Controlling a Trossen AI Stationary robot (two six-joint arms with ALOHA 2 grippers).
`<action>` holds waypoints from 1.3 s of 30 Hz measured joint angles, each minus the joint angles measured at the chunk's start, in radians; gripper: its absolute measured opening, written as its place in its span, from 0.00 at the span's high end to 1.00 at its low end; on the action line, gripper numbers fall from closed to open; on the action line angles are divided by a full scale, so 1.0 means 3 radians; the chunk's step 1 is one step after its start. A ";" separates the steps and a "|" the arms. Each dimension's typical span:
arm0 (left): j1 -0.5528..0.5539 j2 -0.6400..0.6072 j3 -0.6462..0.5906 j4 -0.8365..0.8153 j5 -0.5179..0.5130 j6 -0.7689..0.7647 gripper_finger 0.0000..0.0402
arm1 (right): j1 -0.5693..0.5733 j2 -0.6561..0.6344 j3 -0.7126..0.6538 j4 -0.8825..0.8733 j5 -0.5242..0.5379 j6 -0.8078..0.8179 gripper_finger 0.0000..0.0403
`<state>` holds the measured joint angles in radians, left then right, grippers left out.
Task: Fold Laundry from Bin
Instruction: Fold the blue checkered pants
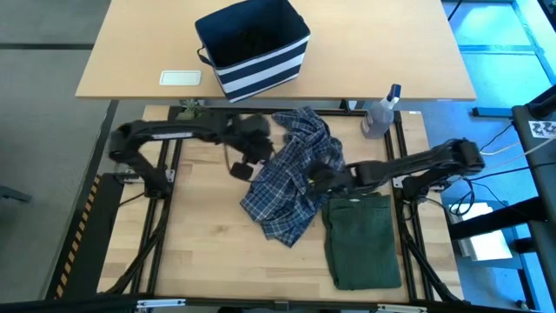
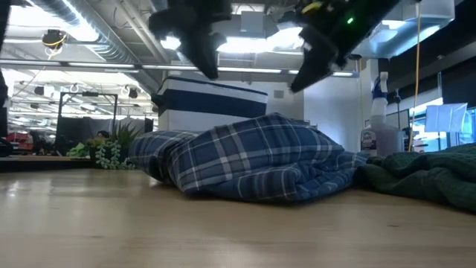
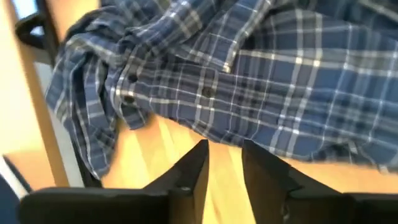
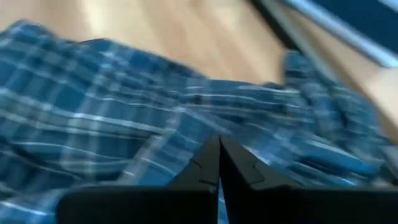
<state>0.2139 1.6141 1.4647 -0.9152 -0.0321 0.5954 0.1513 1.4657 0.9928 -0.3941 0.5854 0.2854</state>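
The scene is lit evenly and brightly from above; in the low view, ceiling strip lights are blown out to white glare. Soft, short shadows are cast under the shirt on the desk. In the high view the left end effector is smeared by motion blur. Both wrist views are soft: the shirt is streaked with blur in the right wrist view, and the near fingers are rendered out of focus. The low view's foreground desk is blurred.

blue-and-white plaid shirt, dark olive-green garment, navy bin with white stripes.
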 joint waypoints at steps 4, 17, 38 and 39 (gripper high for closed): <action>-0.0069 -0.0437 -0.1025 0.1170 0.0120 -0.0242 0.89 | 0.0000 0.0348 0.0000 0.0456 -0.0331 -0.0224 0.99; -0.0574 -0.0515 -0.2181 0.2108 0.0166 -0.0561 0.98 | -0.0121 0.0967 0.0003 0.0693 -0.0256 -0.0026 0.99; -0.0659 -0.1024 -0.2355 0.1560 -0.0005 -0.1127 0.98 | 0.0405 0.0165 0.0003 -0.0267 0.0614 0.1010 0.99; -0.0672 -0.1085 -0.2443 0.1640 0.0086 -0.1229 0.98 | 0.0480 0.0165 0.0003 -0.0073 0.0616 0.0908 0.99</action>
<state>0.0123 1.2885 0.7319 -0.4233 -0.0064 0.2267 0.2953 1.5150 0.9936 -0.4159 0.7703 0.5577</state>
